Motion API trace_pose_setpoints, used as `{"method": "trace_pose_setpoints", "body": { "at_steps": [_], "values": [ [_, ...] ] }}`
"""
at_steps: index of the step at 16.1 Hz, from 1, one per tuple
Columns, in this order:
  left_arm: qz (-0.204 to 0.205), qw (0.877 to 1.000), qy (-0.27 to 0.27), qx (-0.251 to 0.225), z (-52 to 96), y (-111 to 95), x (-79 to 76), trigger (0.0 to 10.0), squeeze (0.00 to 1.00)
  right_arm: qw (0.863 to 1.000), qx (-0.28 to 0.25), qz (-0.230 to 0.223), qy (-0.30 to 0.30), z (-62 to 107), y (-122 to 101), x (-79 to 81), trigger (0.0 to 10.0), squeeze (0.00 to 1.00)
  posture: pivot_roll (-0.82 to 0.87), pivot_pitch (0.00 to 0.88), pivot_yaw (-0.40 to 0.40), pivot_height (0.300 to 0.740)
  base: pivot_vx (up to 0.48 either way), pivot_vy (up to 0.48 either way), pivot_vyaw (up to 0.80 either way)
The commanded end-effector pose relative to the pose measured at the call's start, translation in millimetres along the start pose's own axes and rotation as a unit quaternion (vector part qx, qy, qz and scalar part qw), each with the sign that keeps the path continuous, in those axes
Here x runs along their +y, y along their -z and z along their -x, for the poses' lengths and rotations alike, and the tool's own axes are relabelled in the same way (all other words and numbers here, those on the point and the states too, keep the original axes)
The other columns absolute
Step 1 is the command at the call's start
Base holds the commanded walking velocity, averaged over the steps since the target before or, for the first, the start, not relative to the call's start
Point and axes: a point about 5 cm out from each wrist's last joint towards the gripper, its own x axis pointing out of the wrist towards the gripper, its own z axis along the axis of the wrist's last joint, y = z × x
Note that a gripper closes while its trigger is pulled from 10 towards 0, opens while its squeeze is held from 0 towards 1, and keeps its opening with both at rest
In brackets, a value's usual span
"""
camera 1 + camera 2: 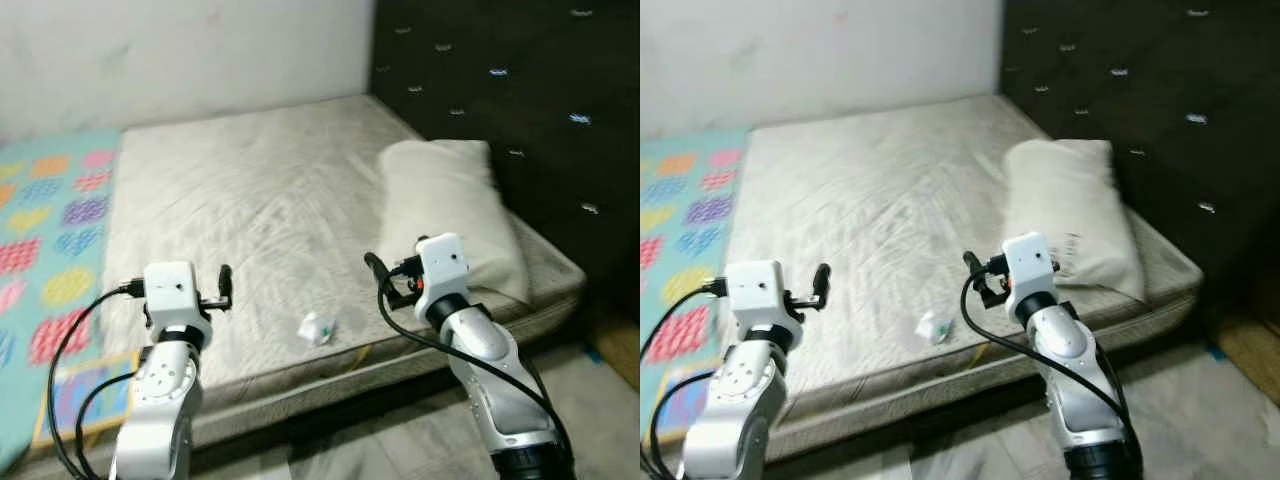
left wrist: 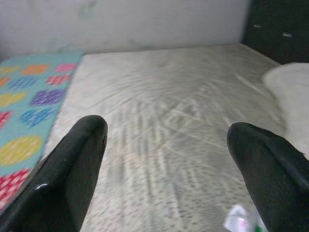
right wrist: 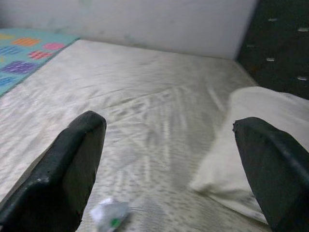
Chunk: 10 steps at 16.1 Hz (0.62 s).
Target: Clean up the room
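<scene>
A small crumpled white wrapper with a green mark (image 1: pixel 318 328) lies on the beige mattress (image 1: pixel 260 200) close to its near edge, between my two arms. The same wrapper (image 3: pixel 110 213) sits low in the right wrist view and at the edge (image 2: pixel 240 220) of the left wrist view. My left gripper (image 1: pixel 226 285) hovers to the wrapper's left, open and holding nothing. My right gripper (image 1: pixel 376 272) hovers to its right, also open and holding nothing, just in front of a cream pillow (image 1: pixel 450 205).
A dark tufted headboard (image 1: pixel 500 90) rises on the right behind the pillow. A colourful patterned blanket (image 1: pixel 50 240) covers the left side of the bed. A white wall (image 1: pixel 180 50) backs the far edge. Grey floor (image 1: pixel 380 440) lies below the mattress edge.
</scene>
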Motion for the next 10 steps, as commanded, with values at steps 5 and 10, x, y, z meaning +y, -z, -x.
{"method": "trace_pose_setpoints", "body": {
  "at_steps": [5, 10],
  "values": [
    [0.03, 1.0, 0.007, 0.006, 1.4, 0.5, 4.6, 10.0, 0.0, 1.0, -0.022, -0.006, -0.015, -5.0, -9.4, 9.2, 10.0, 0.0, -0.14, 0.0, -0.011, 0.74, 0.0, 0.0, 0.6],
    [0.037, 0.999, 0.023, 0.0, 1.9, -1.1, 1.7, 10.0, 0.0, 0.999, -0.026, -0.006, -0.024, -4.0, -9.8, 12.9, 10.0, 0.0, -0.14, 0.0, -0.013, 0.74, 0.0, 0.0, 0.0]
  ]
}}
